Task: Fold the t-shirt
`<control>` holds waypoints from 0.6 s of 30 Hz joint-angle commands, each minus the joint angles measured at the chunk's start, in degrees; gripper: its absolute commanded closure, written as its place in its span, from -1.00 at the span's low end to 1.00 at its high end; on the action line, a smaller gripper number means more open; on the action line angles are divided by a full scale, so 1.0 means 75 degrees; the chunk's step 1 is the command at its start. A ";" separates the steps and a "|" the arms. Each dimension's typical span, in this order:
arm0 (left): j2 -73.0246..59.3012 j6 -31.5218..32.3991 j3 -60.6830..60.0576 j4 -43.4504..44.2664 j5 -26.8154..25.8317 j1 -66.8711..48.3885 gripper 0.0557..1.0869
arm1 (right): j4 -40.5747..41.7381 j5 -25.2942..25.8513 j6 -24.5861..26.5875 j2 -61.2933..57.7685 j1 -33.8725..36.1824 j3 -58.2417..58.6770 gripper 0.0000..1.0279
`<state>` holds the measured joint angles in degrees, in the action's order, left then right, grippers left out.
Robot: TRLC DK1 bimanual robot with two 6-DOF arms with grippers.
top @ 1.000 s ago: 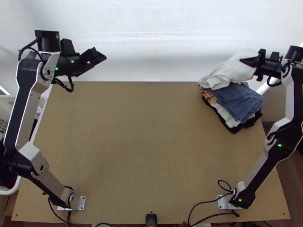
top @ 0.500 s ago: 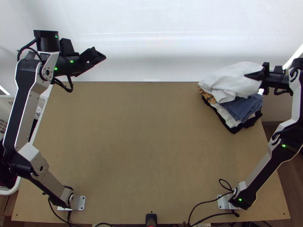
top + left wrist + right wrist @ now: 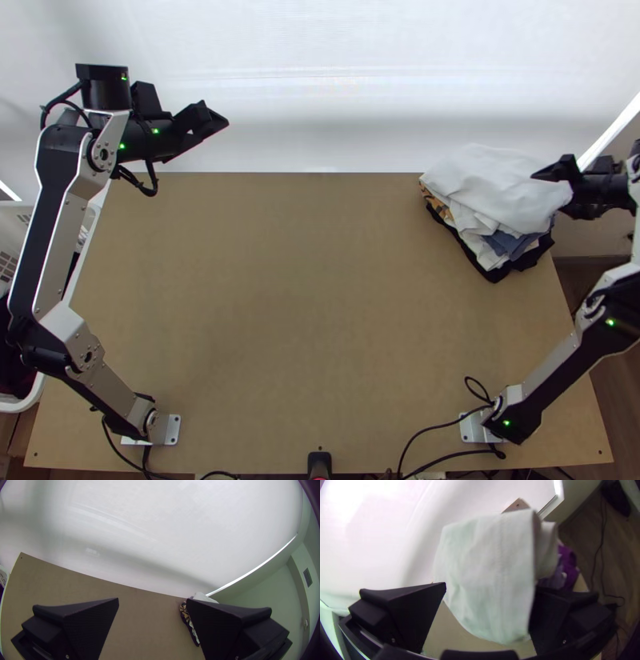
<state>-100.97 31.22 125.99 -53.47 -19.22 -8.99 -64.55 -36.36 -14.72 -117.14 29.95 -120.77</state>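
The right end effector [image 3: 490, 586], fingers spread, sits at the white t-shirt's [image 3: 488, 188] three o'clock edge; the left end effector [image 3: 152, 599] hangs open. The t-shirt lies loosely folded atop the stack [image 3: 516, 254], at the tabletop's [image 3: 304, 320] two o'clock. Best back out gently toward three, dragging nothing. The t-shirt hides one fingertip.

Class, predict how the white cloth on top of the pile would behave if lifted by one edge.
The white cloth would probably sag, being floppy: its surface is rippled and it drapes over the clothes beneath. Its layers may also slide apart, since they overlap unevenly.
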 commanded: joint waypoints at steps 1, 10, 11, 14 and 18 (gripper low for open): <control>0.0232 -0.0015 0.0076 0.0040 -0.0003 -0.0031 -0.91 | 0.0568 0.1180 0.0369 0.0959 0.0295 0.0517 -0.92; 0.0291 -0.0015 0.0111 0.0063 -0.0003 -0.0008 -0.91 | 0.4096 0.3254 0.1400 0.3021 0.0225 0.3013 -0.92; 0.0302 -0.0015 0.0111 0.0063 -0.0003 -0.0008 -0.91 | 0.4728 0.3266 0.1459 0.3209 0.0061 0.3376 -0.92; 0.0361 -0.0015 0.0123 0.0063 -0.0003 0.0062 -0.91 | 0.6205 0.3723 0.1799 0.3560 -0.0560 0.4243 -0.91; 0.0455 -0.0003 0.0111 0.0063 -0.0003 0.0215 -0.91 | 0.7412 0.4086 0.1904 0.3420 -0.1275 0.4958 -0.91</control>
<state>-100.12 31.22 125.99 -53.47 -19.22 -8.49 -12.49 -7.31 -2.24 -91.09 23.16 -87.50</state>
